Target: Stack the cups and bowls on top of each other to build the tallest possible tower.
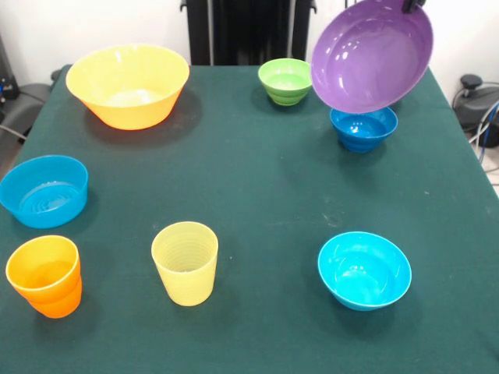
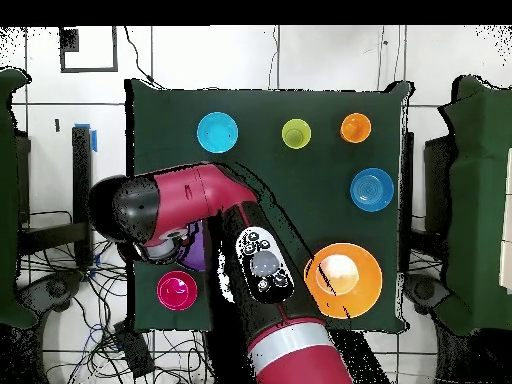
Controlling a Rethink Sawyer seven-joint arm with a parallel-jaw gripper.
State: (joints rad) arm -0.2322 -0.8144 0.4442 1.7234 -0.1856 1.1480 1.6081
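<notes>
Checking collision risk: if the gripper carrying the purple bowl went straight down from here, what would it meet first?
Probably the dark blue bowl, which sits just under the tilted purple bowl hanging from the gripper. Depth is uncertain.

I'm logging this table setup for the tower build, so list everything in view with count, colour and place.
Places are as the front view shows them.
purple bowl: 1, purple, lifted and tilted at top right, above the dark blue bowl
dark blue bowl: 1, dark blue, far right, on the table
lime green bowl: 1, lime green, far centre
yellow-orange bowl: 1, large, far left
light blue bowl: 1, straight-sided, left edge
cyan bowl: 1, cyan, near right
pale yellow cup: 1, ribbed, near centre
orange cup: 1, orange, near left
red bowl: 1, red, in the overhead view only
table: 1, dark green cloth
arm: 1, red and black; jaw tips visible at the purple bowl's rim
</notes>
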